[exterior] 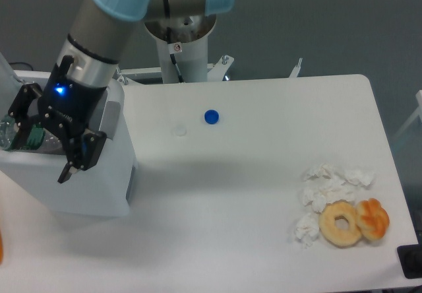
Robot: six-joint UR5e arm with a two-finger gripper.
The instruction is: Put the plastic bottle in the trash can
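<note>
Near edge: donut (341, 223), orange pastry (373, 218), crumpled tissues (328, 187). Trash can (86, 187) at left; gripper (41, 144) above its opening, jaws spread wide, holding nothing. Plastic bottle (18, 134) lies inside the can. Further back: blue cap (211, 116).
</note>
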